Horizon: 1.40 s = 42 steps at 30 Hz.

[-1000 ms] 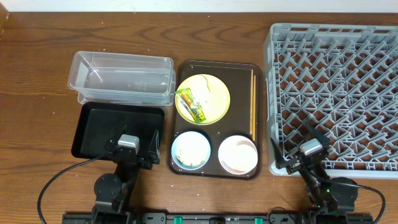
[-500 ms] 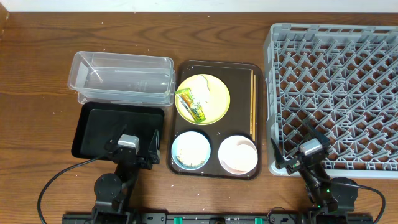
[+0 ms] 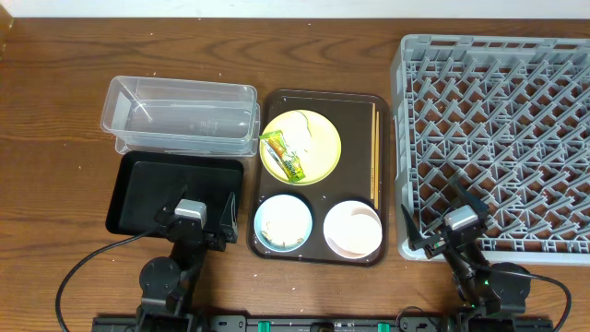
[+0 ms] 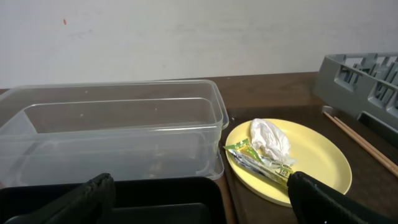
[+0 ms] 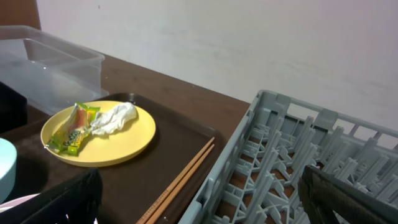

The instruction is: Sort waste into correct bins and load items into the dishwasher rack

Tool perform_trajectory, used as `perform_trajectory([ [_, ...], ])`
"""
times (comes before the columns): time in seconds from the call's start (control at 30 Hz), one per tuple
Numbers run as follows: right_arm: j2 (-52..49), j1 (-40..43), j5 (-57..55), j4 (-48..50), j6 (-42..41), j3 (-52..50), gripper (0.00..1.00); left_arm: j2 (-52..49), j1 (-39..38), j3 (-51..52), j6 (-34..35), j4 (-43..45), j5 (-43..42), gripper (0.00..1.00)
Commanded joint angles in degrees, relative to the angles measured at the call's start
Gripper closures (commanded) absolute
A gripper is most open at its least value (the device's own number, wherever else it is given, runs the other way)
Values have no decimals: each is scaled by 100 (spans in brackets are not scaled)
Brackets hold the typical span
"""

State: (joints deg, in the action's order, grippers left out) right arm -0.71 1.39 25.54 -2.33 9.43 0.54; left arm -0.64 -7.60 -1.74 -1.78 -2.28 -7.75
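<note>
A yellow plate [image 3: 301,146] on the dark brown tray [image 3: 355,120] holds a green-and-yellow wrapper [image 3: 283,155] and a white tissue [image 3: 302,136]; both show in the left wrist view [image 4: 261,160] [image 4: 270,138] and right wrist view [image 5: 73,132] [image 5: 115,118]. A light blue bowl [image 3: 282,223] with crumbs and a white bowl [image 3: 352,229] sit at the tray's front. Chopsticks [image 3: 373,155] lie along its right side. The clear tub [image 3: 181,114] and black tray [image 3: 175,192] are left of it. The grey rack [image 3: 498,138] is at right. My left gripper [image 3: 191,221] and right gripper [image 3: 445,224] are open and empty, low at the table's front.
The rack's front left corner lies under my right gripper. The black tray's rim [image 4: 155,186] lies just under my left gripper, with the clear tub [image 4: 112,130] behind it. No cup shows.
</note>
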Motion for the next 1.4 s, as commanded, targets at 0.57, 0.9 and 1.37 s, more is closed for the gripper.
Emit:
perform_trajectory([
  [0.57, 33, 79, 24, -2, -81, -22, 1, 26, 24, 151, -76, -85, -63, 9],
  [0.9, 33, 79, 24, -2, -81, -22, 1, 26, 24, 151, -76, -85, -63, 9],
  [1.37, 33, 79, 339, 474, -260, -22, 1, -17, 24, 149, 37, 205, -1008, 9],
])
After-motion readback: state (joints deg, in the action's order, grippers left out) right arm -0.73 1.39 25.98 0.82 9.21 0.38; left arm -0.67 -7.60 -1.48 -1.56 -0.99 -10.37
